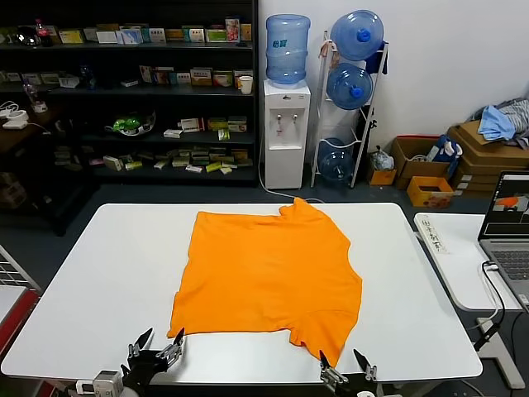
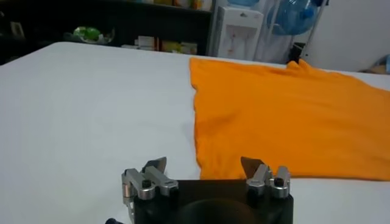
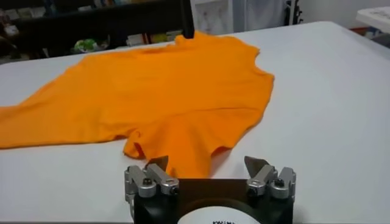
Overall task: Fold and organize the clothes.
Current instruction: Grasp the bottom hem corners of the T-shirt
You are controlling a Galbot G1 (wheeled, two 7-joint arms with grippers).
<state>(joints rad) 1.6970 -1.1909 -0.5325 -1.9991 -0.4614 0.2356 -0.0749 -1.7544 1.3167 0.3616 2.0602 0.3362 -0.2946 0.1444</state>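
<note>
Your left gripper sits at the table's near edge, about 7 o'clock from the shirt, with its fingers spread wide and holding nothing; the tips stop just short of the shirt's near hem corner without touching it. Your right gripper waits at about 5 o'clock, fingers equally wide and empty, just in front of the near sleeve.

The orange T-shirt lies spread flat in the middle of the white table, plain side up, one sleeve pointing to 12 o'clock and the other to 5 o'clock, its edge slightly rumpled.

At 12 o'clock beyond the table you have a white water dispenser carrying a blue bottle whose label is too small to read. A rack beside it holds three more blue bottles. Open cardboard boxes stand at 2 o'clock; a pale blue cloth lies on the stacked ones. A laptop sits open on the side table at 3 o'clock.
</note>
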